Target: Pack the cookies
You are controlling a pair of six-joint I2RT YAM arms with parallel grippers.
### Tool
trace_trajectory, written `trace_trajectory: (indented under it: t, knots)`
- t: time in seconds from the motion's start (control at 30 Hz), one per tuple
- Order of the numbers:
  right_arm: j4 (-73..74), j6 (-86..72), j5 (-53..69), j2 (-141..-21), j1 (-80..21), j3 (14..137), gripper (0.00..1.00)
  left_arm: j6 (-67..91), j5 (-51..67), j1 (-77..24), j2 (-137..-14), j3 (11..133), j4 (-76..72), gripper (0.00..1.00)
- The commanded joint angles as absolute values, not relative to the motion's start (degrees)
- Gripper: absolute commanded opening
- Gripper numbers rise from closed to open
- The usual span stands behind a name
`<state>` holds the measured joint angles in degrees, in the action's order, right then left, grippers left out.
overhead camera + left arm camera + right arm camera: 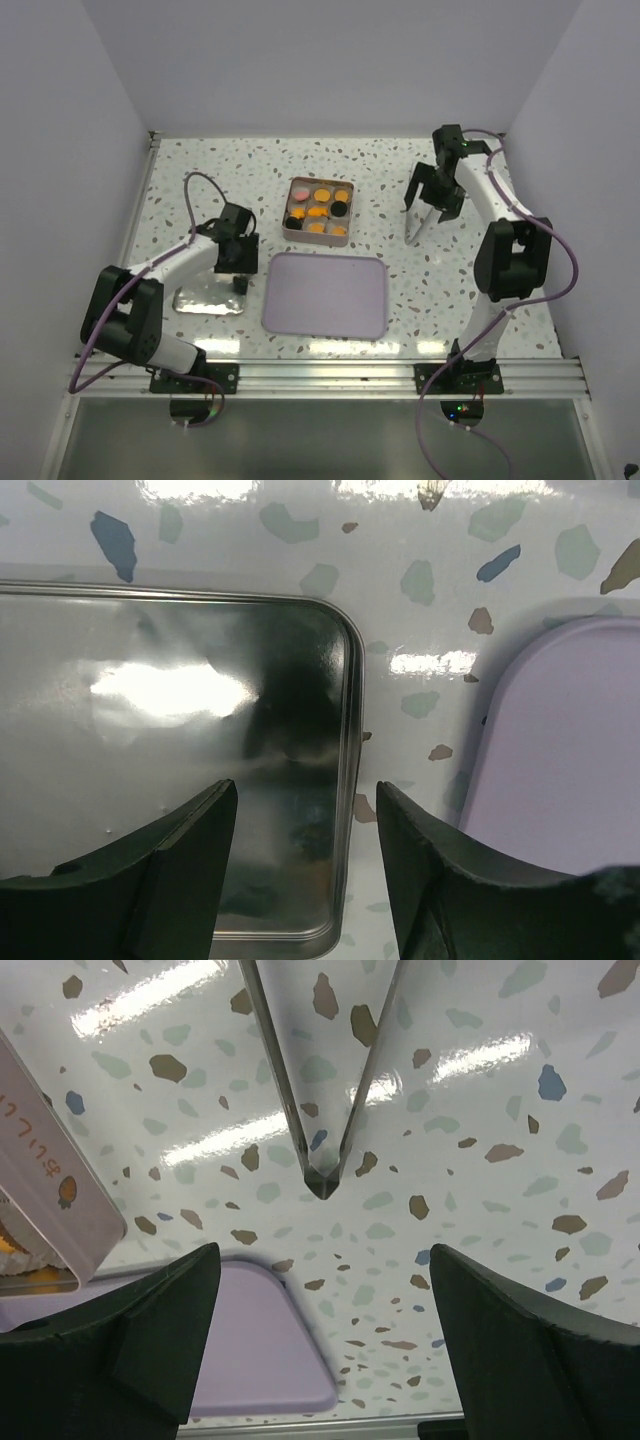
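— What is seen on the table [200, 170], largest first?
— A lavender tray [326, 294] is laid at the near middle. A metal lid [205, 298] is placed to its left, and a square tin [292, 205] is set just behind the tray.
— Where are the cookies [319, 211] found?
— All are held in the tin's compartments, one in each.
— And the grippers?
— The left gripper [305, 795] is parted across the lid's right edge, with nothing grasped. The right gripper [322, 1252] is spread wide and nothing is grasped; metal tongs [322, 1182] are laid on the table ahead of it.
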<state>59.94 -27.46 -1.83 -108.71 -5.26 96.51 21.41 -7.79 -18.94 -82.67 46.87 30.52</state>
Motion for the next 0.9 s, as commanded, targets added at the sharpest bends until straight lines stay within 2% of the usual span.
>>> trace_trajectory:
  t: [0.0,0.17,0.33,0.43,0.53,0.6,0.73,0.87]
  knots:
    - [59.9,-28.0,-1.7,-103.5,-5.3,94.1,0.89,20.5,-7.9,-21.1,-84.5,46.4,28.5,0.63]
    - [59.7,-27.6,-1.8,-98.7,-5.3,88.7,0.89,21.5,-11.2,-23.9,-87.0,46.8,29.7,0.60]
    - [59.4,-27.4,-1.4,-93.5,-5.3,84.1,0.89,22.8,-14.6,-26.2,-89.3,47.1,30.8,0.50]
    - [59.3,-27.2,-1.3,-91.1,-5.3,81.5,0.89,23.4,-15.6,-27.0,-90.7,47.2,31.2,0.34]
    - [59.4,-27.2,-1.1,-89.3,-5.3,79.1,0.88,24.1,-16.6,-27.2,-91.6,47.5,31.8,0.22]
    - [59.3,-27.2,-0.8,-87.3,-5.3,77.4,0.88,24.3,-17.0,-27.2,-92.3,47.7,32.1,0.18]
    - [59.6,-27.3,-0.2,-84.1,-5.3,74.9,0.88,24.4,-17.1,-27.2,-93.1,48.0,32.3,0.00]
    - [61.3,-27.5,-0.2,-80.1,-5.4,74.5,0.88,24.2,-16.7,-27.2,-91.4,48.5,33.0,0.00]
